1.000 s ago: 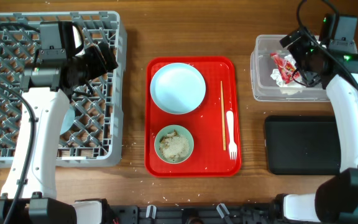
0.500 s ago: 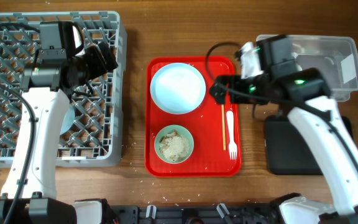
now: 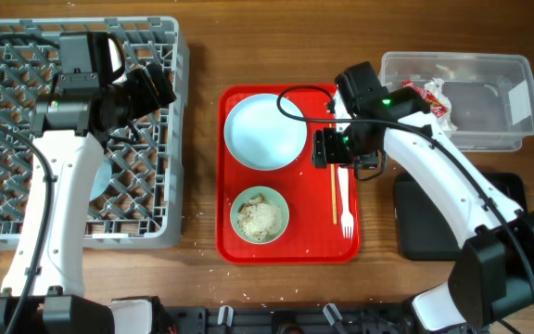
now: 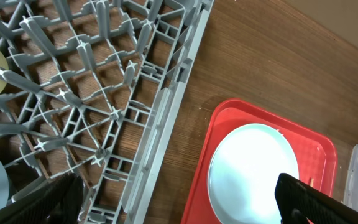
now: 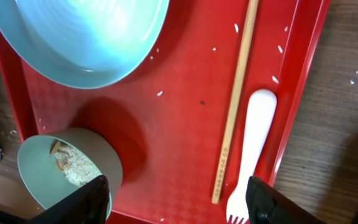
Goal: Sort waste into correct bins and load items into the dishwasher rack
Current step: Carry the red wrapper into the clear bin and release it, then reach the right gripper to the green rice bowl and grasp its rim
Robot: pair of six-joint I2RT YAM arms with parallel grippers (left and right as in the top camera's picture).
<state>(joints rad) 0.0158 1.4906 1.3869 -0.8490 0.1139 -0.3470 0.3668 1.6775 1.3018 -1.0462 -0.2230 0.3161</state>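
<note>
Grey rack (image 3: pixel 72 130) sits far left on the table (image 3: pixel 202 56), and my left pincer (image 4: pixel 179 202) is spread wide over its right edge. Red tray (image 3: pixel 286 243) is centre, carrying blue plate (image 3: pixel 265 131), green bowl (image 3: pixel 284 206) of rice scraps (image 3: pixel 260 219), fork (image 5: pixel 257 124) and stick (image 5: pixel 236 93). My right pincer (image 5: pixel 179 202) is part open above fork and stick.

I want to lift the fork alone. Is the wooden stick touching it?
Apart. The right wrist view shows a strip of red tray between the wooden stick and the fork.
</note>
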